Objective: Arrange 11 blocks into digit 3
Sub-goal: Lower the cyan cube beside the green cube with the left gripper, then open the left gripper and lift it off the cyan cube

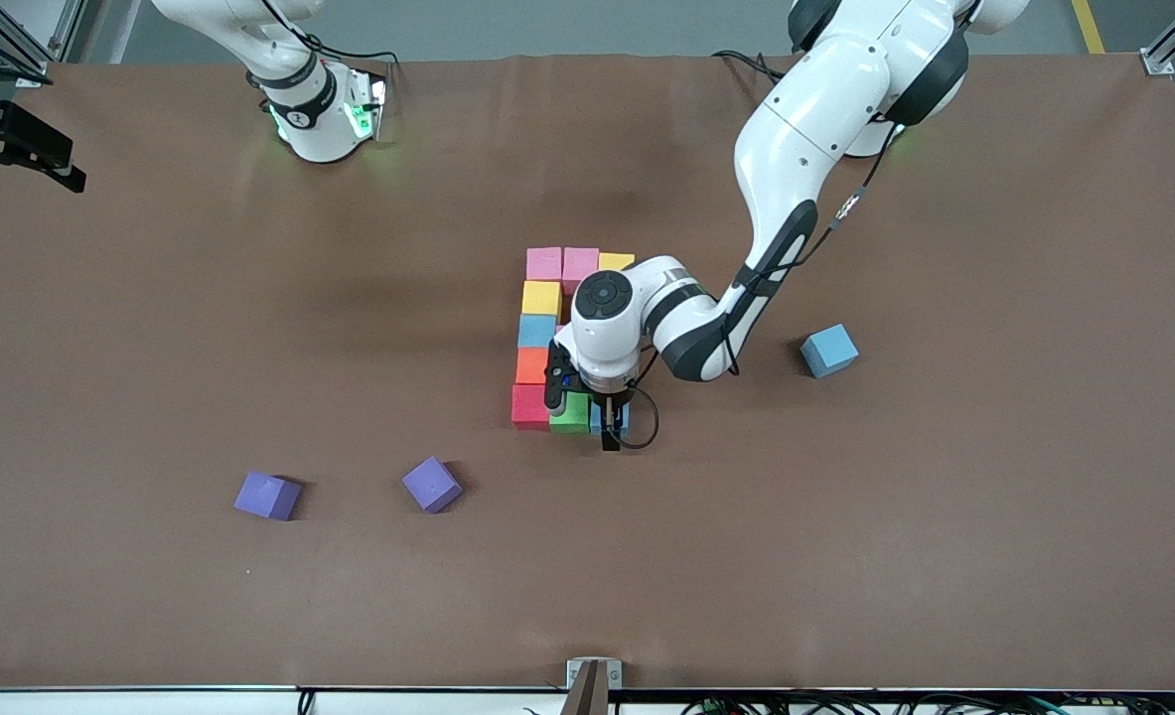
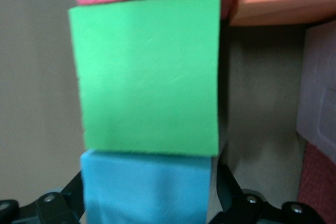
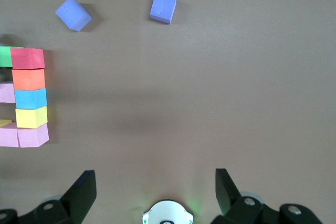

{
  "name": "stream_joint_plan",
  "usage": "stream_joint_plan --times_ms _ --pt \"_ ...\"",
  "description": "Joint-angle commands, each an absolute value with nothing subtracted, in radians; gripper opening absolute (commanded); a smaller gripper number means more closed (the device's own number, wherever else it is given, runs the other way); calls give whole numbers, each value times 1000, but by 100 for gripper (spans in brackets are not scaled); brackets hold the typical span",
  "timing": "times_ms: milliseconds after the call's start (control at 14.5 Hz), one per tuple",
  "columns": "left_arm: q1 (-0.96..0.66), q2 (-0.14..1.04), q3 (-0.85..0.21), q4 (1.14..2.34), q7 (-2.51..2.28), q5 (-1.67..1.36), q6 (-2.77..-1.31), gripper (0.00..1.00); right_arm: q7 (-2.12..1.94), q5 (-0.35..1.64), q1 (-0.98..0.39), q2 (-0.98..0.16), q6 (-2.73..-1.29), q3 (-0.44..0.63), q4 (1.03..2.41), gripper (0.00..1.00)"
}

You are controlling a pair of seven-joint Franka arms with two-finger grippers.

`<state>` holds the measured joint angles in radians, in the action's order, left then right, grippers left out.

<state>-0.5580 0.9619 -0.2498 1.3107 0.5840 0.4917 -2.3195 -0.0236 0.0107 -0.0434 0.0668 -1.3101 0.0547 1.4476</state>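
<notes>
The right gripper waits with fingers wide apart, holding nothing, high over the bare table. The left gripper stands open astride a light blue cube, probably not gripping. This cube touches the green cube in the digit 3.

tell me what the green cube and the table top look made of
Green cube: probably foam, matte, with a faintly dimpled face, soft edges and no shine. Table top: a brown covering, likely paper or thin matte sheet; it shows faint creases and only a dull sheen. I can't settle it by sight.
</notes>
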Motion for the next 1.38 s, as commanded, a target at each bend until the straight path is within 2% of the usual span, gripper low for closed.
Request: stream_joint_plan --times_ms 0,552,898,1174,1312 --pt "-497 920 -317 1315 609 479 -2234 100 -35 -3 -35 97 -1304 46 1477 100" --pt "-425 781 -449 1316 597 433 -1921 100 -35 -3 -38 97 -1295 43 1477 100" --pt "-315 626 -448 1316 514 279 -1771 100 -35 -3 -38 97 -1296 43 1477 100" --pt "-322 539 -449 1322 145 291 -1619 100 -35 -3 -38 97 -1296 43 1477 100" --pt "-308 508 -448 1322 82 285 -1605 100 -35 -3 -38 97 -1296 43 1477 100"
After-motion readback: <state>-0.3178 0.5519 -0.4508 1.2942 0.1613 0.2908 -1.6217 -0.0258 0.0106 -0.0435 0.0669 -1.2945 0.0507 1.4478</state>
